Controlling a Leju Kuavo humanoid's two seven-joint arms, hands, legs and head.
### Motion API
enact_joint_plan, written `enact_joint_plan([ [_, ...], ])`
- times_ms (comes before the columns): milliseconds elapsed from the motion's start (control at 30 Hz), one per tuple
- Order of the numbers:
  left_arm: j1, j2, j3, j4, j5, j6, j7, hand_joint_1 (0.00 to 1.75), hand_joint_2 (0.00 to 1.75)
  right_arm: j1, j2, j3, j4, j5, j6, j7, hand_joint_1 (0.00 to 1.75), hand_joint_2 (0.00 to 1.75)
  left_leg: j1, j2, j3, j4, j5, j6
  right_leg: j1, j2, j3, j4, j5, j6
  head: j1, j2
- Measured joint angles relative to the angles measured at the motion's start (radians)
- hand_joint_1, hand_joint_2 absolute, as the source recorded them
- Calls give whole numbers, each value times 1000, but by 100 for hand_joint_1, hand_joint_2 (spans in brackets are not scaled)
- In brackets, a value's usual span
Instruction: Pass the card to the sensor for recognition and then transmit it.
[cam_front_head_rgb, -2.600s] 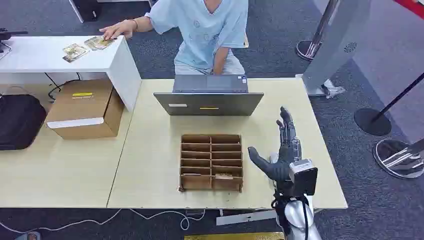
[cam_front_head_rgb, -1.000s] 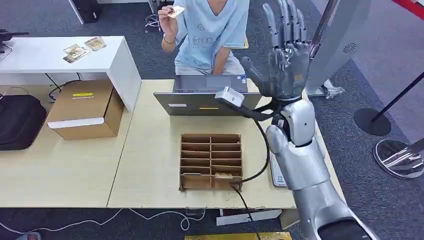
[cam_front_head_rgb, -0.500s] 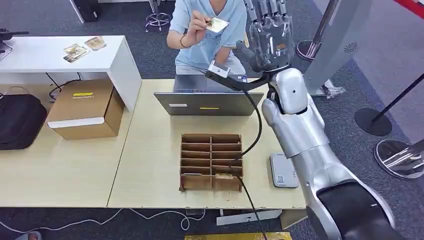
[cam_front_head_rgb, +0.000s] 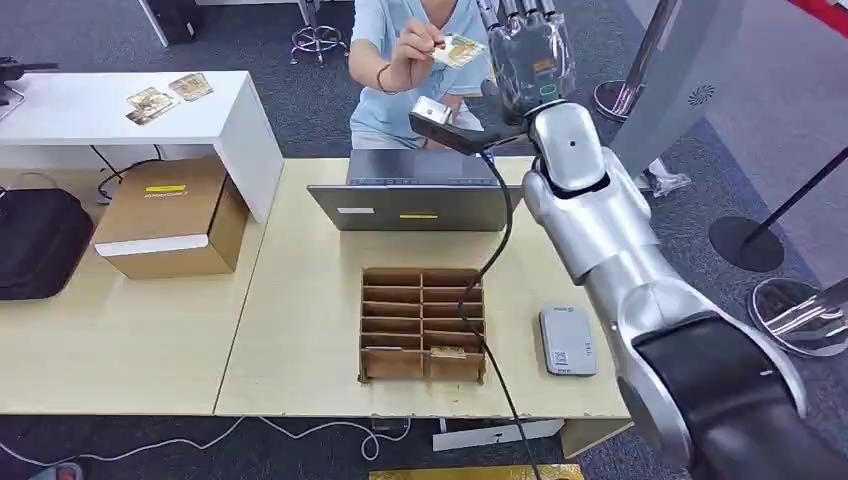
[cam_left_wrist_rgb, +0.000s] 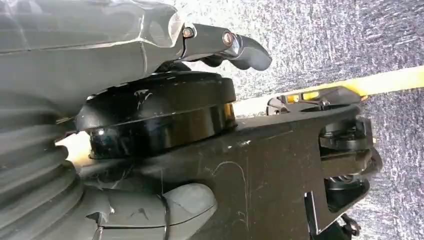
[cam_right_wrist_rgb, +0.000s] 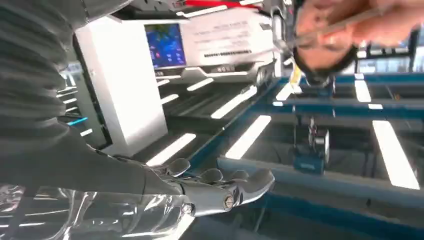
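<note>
Pale wooden table (cam_front_head_rgb: 300, 330) bearing laptop (cam_front_head_rgb: 418, 195), slotted wooden organizer (cam_front_head_rgb: 422, 325), grey sensor (cam_front_head_rgb: 566, 341).

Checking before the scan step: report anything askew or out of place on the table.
Nothing stands out. The sensor lies flat beside the cardboard organizer; one compartment holds a card. The person's hand offers a card beside the right hand.

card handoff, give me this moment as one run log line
phase: handoff | card: held out by person's hand | right hand: raised beside card, open, no grip | sensor: on table, unused
</note>
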Motion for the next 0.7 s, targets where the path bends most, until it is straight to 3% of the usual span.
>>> enact_joint_plan([
  [233,5,2,59,0,134,76,-27,0,175,-35,7,1,128,38,59,50,0,175,0,1,0,0,0,0,1,0,0,0,0,0,0,0],
  [467,5,3,68,0,111,46,-39,0,175,-43,10,1,183,39,95,53,0,175,0,1,-1,0,0,0,1,0,0,0,0,0,0,0],
  [500,5,3,68,0,101,38,-39,0,175,-44,11,1,190,39,95,52,23,175,0,1,-1,0,0,0,1,0,0,0,0,0,0,0],
  [533,5,3,68,0,90,34,-39,0,175,-44,12,1,194,39,94,51,63,175,0,1,-1,0,0,0,1,0,-1,0,0,0,0,0],
  [567,5,2,67,0,84,34,-39,0,175,-45,14,1,198,37,93,50,70,175,0,1,-1,0,0,0,1,0,-1,0,0,0,0,0],
  [667,4,0,51,0,66,26,-60,0,175,-47,15,1,206,32,87,42,63,175,0,0,-1,0,0,0,1,0,-1,0,0,0,0,0],
  [700,4,0,43,0,65,21,-67,0,175,-48,15,1,206,30,85,40,73,175,0,0,-1,0,0,0,1,0,-1,0,0,0,0,0],
])
